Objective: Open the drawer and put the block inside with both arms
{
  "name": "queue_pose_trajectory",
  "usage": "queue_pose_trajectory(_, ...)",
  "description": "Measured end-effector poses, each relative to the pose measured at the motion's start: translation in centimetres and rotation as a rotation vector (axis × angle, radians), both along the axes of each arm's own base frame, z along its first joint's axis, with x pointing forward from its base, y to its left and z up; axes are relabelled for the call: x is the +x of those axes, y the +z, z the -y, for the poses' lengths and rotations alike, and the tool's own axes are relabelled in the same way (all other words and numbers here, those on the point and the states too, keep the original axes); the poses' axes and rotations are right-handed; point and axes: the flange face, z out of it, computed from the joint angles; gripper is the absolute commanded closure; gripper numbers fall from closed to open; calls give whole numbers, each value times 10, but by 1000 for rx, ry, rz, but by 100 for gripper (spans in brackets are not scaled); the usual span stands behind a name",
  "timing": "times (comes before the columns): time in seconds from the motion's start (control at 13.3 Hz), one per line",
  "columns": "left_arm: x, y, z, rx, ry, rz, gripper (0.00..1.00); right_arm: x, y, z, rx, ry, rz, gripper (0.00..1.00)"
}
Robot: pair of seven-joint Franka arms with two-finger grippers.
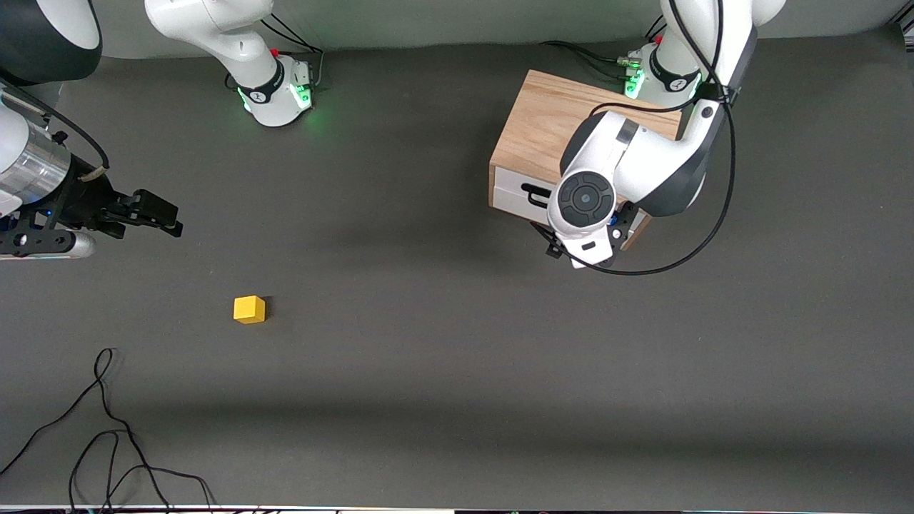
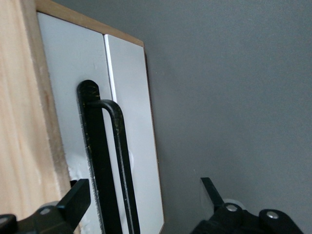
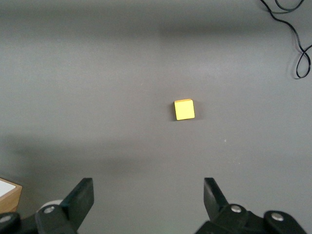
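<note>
A: The block?
B: Small yellow cube, alone on the desk, ahead of the right gripper's spread fingers.
A: The drawer?
B: Shut; the left wrist view shows its black handle between the left gripper's open fingers.

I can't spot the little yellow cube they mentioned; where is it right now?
The block sits alone on the grey table toward the right arm's end, nearer the front camera than the drawer, untouched by the open right gripper.
</note>
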Motion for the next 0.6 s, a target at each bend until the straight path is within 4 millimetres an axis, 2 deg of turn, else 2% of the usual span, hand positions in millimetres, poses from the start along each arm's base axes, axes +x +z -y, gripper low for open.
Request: queue_pose_trajectory(0.6,-8,-23,-3,12,28,6,0,0,0,-1,0,2,0,0)
